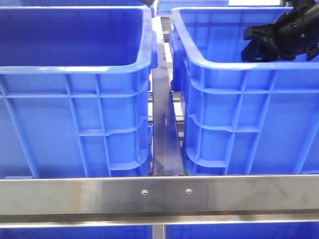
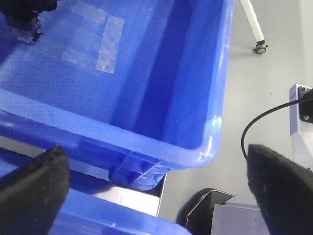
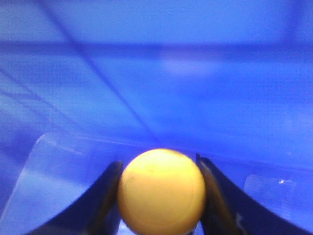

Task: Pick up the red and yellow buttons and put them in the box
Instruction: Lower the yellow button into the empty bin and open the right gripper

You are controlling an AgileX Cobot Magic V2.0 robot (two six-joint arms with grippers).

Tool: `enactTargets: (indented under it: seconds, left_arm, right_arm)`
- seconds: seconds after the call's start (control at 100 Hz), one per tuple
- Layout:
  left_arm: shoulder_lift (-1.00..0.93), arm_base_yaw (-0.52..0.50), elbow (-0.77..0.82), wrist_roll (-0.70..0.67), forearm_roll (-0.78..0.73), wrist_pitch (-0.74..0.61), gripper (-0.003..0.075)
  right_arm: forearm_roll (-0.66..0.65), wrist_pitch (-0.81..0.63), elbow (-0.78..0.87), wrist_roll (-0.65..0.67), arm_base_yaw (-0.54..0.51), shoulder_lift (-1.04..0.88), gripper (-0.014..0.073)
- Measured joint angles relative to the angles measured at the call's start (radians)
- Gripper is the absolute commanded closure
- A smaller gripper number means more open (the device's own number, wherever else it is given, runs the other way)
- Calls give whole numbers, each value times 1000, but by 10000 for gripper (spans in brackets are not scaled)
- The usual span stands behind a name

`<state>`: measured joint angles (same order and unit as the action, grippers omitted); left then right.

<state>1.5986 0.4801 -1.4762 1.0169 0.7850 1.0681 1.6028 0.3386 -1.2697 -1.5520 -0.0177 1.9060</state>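
The right gripper (image 3: 159, 196) pinches the yellow button (image 3: 161, 192) between its 2 black fingers (image 3: 105, 205), which press against the button's 2 sides. The button is round, so no long axis shows; its smooth domed face turns toward the wrist camera. Blurred blue crate walls fill the space behind it, with a clear tape patch (image 3: 63, 171) just beside the fingers. From the front, the right arm (image 1: 284, 32) reaches over the rim of the right crate (image 1: 234, 62), its tip low inside that crate. The left crate (image 1: 75, 69) stands beside it, a steel rail (image 1: 164, 129) between the 2. The left gripper (image 2: 156, 188) hangs wide open and holds nothing, above a crate corner (image 2: 208, 152). The red button is not visible.
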Motion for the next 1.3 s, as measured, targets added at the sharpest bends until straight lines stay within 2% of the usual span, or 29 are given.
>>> enactTargets:
  seconds: [0.14,0.31,0.41,0.71,0.86,1.05,1.17,1.3]
  left_arm:
    - [0,0,0,0,0,0,29]
    - [0,0,0,0,0,0,29]
    - [0,0,0,0,0,0,29]
    - [0,0,0,0,0,0,29]
    - [0,0,0,0,0,0,29]
    - [0,0,0,0,0,0,29]
    - [0,0,0,0,0,0,29]
    - [0,0,0,0,0,0,29]
  right_arm:
    - [0,0,0,0,0,2,198]
    - [1,1,-2,0,2,2,41]
    - [2,1,-2,0,2,2,0]
    - [2,-12,-2,0,2,-21,1]
    - [2,-14,16,0,2,-110,1]
    - [2,-14,120,0,2,-260,10]
    - [2,-14,215,0,2,-365,91]
    - [2,-14,310,0,2,-487,250]
